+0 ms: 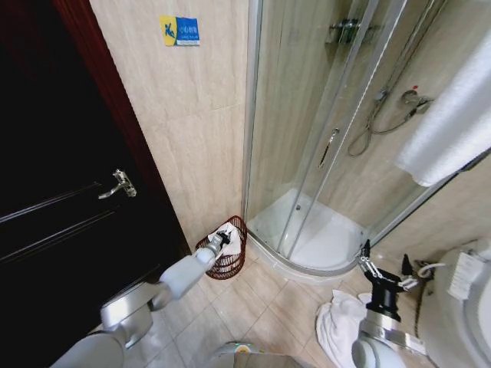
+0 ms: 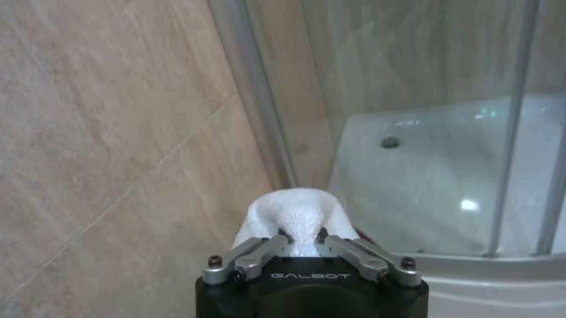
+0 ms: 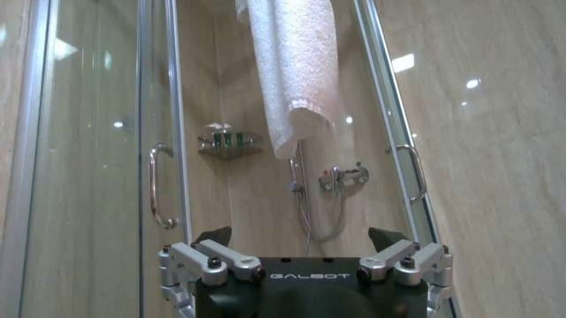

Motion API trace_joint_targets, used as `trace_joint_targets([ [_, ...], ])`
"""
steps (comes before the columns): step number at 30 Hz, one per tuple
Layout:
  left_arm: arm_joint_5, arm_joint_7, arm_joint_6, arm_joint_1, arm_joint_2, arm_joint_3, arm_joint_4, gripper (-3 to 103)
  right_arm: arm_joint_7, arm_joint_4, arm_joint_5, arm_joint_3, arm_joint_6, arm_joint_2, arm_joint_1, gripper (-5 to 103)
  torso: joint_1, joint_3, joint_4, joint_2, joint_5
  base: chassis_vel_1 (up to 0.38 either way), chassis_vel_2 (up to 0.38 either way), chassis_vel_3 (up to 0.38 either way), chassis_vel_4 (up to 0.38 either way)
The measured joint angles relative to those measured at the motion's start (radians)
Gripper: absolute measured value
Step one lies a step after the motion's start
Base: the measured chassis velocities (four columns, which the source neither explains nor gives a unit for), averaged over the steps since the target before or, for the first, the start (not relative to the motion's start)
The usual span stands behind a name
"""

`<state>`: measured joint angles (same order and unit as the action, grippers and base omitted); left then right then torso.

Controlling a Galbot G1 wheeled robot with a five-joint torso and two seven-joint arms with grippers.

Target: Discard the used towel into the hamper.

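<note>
1. The hamper [image 1: 224,255] stands on the tiled floor [image 1: 253,307] in the corner where the beige wall meets the shower enclosure [image 1: 322,138], just beside the raised white shower tray [image 1: 322,241].
2. The left arm reaches from the lower left of the head view out to the hamper, and the left claw [image 1: 222,240] sits right over the basket's rim.
3. The left claw is closed narrowly on a white towel [image 2: 298,215]; in the left wrist view the two metal fingers [image 2: 256,255] pinch a bunched fold of it, and the cloth bulges up in a rounded lump beyond the fingertips.
4. In the head view the towel shows as a white patch at the top of the hamper, touching or just above the wire rim; whether it already rests inside the basket cannot be told.
5. Beyond the held towel, the left wrist view shows the wall tiles, the metal frame of the shower glass, and the white tray with its drain.
6. The right arm rises at the lower right of the head view, well apart from the hamper, with the right claw [image 1: 368,264] pointing up toward the shower.
7. The right claw stands wide and holds nothing; in the right wrist view its fingers [image 3: 217,258] are spread to either side.
8. A second white towel [image 1: 337,322] lies crumpled on the floor by the right arm's base, and another hanging towel [image 3: 292,73] drapes over the shower glass.
</note>
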<state>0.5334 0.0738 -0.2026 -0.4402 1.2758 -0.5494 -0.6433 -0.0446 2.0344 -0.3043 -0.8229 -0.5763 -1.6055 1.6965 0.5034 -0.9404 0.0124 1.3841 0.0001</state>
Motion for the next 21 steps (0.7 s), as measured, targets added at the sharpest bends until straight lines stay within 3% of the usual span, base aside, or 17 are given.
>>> trace_joint_targets([
  [6,-0.060,0.036,0.045,0.001,0.045,0.050,0.069,4,0.000,0.001,0.000,-0.004,-0.011,0.004,0.007,100,0.000,0.000,0.0000,0.000,0.0001,0.000,0.000,0.000,0.000],
  [21,-0.104,0.017,0.036,-0.054,0.056,0.126,0.043,4,0.028,0.043,0.000,0.012,-0.026,-0.002,0.059,100,0.000,0.000,0.0000,0.000,-0.0001,-0.007,0.008,0.011,-0.008],
])
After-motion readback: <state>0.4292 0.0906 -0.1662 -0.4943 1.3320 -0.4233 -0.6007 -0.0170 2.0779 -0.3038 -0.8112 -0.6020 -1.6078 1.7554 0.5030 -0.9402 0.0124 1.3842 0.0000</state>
